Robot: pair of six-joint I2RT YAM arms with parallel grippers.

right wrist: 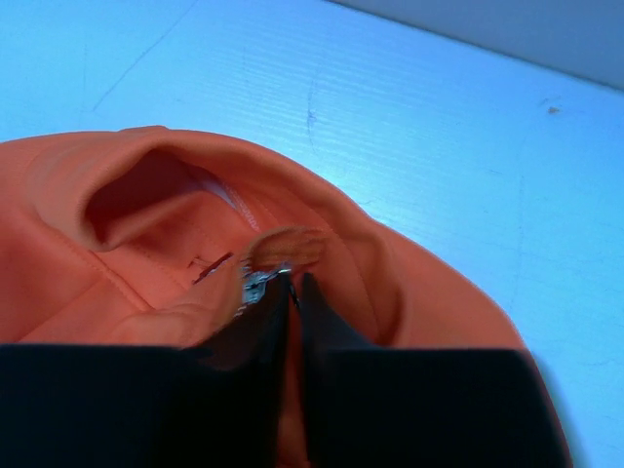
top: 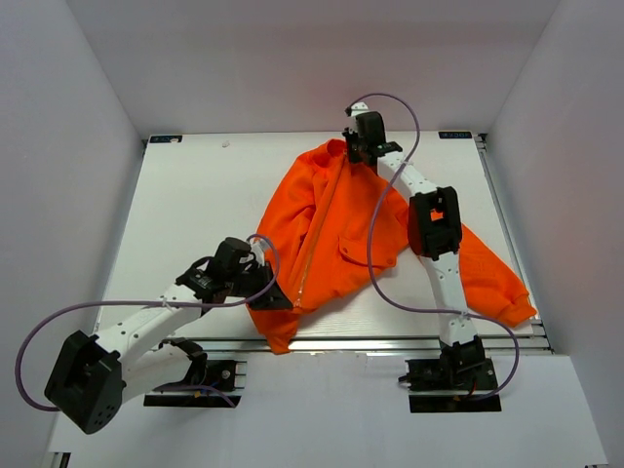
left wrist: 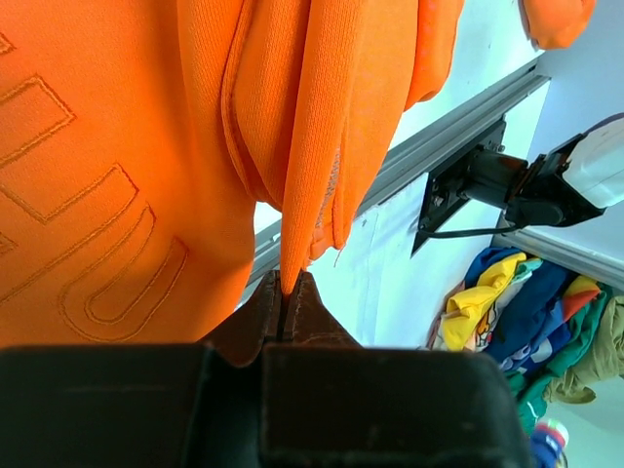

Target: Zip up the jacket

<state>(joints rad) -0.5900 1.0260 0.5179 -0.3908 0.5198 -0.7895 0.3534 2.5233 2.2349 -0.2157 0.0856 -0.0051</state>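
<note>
In the top view, the jacket (top: 341, 234) lies in the middle and right of the table (top: 195, 195), with its collar toward the upper centre. Its pale zipper (top: 320, 234) runs diagonally down to the hem at the lower left, and the flap pocket (top: 357, 249) is just right of that line. One sleeve (top: 492, 283) stretches to the lower right and ends near the table's right edge. The end of the other sleeve hangs over the near rail (top: 390, 343). Bare white table surface fills the left side and the strip along the back wall.

The left gripper (top: 265, 291) sits at the hem's lower left, close to the near edge. The right gripper (top: 357, 148) is at the collar, near the far edge.

In the left wrist view, the left gripper (left wrist: 283, 291) has its jaws pressed together on a thin fold of the jacket (left wrist: 117, 146), which hangs across the upper frame. The rail (left wrist: 439, 136) crosses diagonally at the right. A heap of coloured clothes (left wrist: 517, 302) lies beyond it at the lower right.

In the right wrist view, the right gripper (right wrist: 290, 285) is pinched narrow on the edge of the collar (right wrist: 146, 185), with orange cloth between the tips. A small shiny piece sits just left of them; I cannot tell what it is. Open table (right wrist: 439, 146) spreads across the upper half and right.
</note>
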